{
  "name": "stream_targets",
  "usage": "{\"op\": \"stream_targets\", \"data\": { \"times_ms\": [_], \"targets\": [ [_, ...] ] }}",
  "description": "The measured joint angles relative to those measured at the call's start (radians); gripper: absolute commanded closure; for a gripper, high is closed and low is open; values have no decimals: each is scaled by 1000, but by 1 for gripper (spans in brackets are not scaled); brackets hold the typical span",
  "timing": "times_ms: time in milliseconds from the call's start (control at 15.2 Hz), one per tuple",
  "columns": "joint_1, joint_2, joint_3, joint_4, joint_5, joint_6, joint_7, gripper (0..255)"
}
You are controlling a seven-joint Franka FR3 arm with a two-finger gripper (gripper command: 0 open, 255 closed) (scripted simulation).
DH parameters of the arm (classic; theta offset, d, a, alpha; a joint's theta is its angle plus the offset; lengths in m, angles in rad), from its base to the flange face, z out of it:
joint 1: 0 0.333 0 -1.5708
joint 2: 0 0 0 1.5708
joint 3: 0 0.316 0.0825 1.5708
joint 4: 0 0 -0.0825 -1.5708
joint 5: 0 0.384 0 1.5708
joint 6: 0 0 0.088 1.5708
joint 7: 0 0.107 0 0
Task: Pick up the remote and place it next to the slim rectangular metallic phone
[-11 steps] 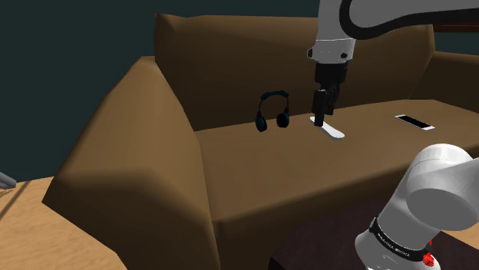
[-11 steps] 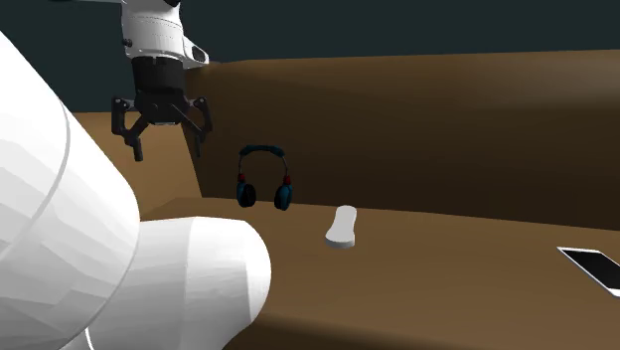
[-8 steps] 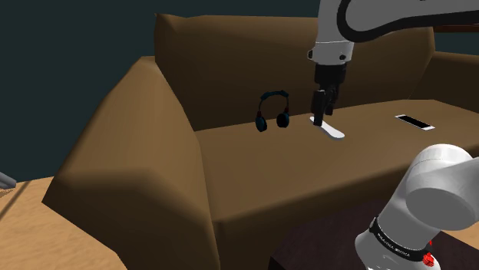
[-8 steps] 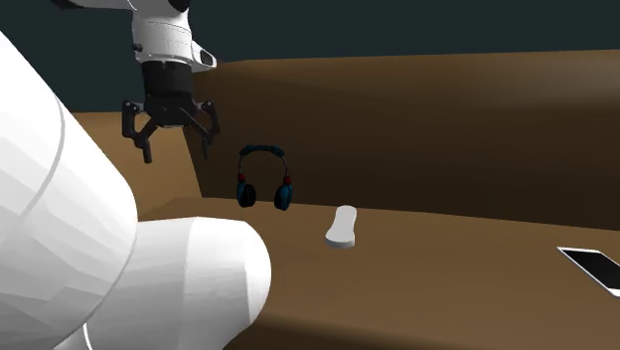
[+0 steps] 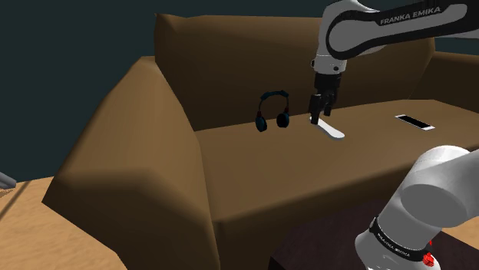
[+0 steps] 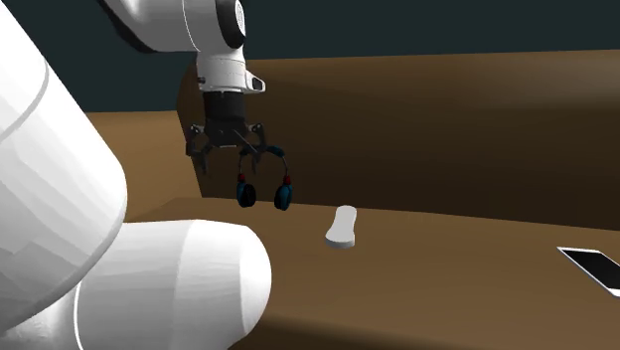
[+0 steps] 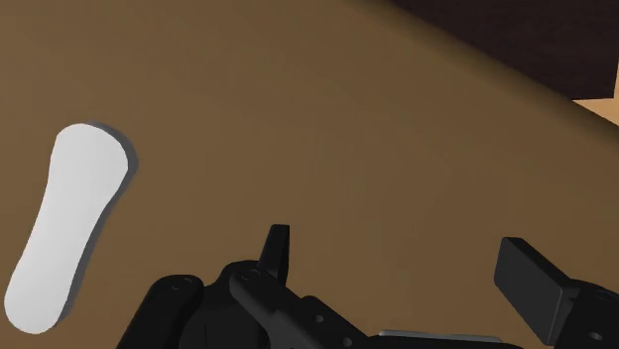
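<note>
A brown sofa [image 5: 146, 161] carries everything here. The white remote [image 5: 329, 128] lies flat on the seat cushion, roughly mid-seat, with a pair of dark headphones [image 5: 272, 112] standing near it against the backrest. The slim phone [image 5: 414, 121], a pale frame around a dark screen, lies flat on the same seat, well apart from the remote toward the shoulder view's right.

The white arm reaches over the seat with the black claw [image 5: 315, 115] pointing down. In the shoulder view it hangs over the remote's far end. In the second exterior view the claw [image 6: 234, 167] appears in front of the headphones [image 6: 262, 192], to the left of the remote [image 6: 343, 226], while the phone [image 6: 596, 266] sits at that view's right edge.

The claw [image 7: 402, 273] stands apart and holds nothing. In the wrist view its two fingers [image 7: 277, 254] are spread wide over bare brown cushion. The remote [image 7: 69, 223] lies off to one side of them, outside the gap and untouched.
</note>
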Motion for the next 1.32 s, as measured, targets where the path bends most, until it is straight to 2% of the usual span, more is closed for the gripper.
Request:
{"op": "stream_targets", "data": {
  "times_ms": [726,1056,1320],
  "targets": [
    [-108,265,-170,66,-49,250,-74,0],
    [-143,413,-247,133,-24,350,-124,0],
    [-170,539,-302,200,24,420,-174,0]
  ]
}}
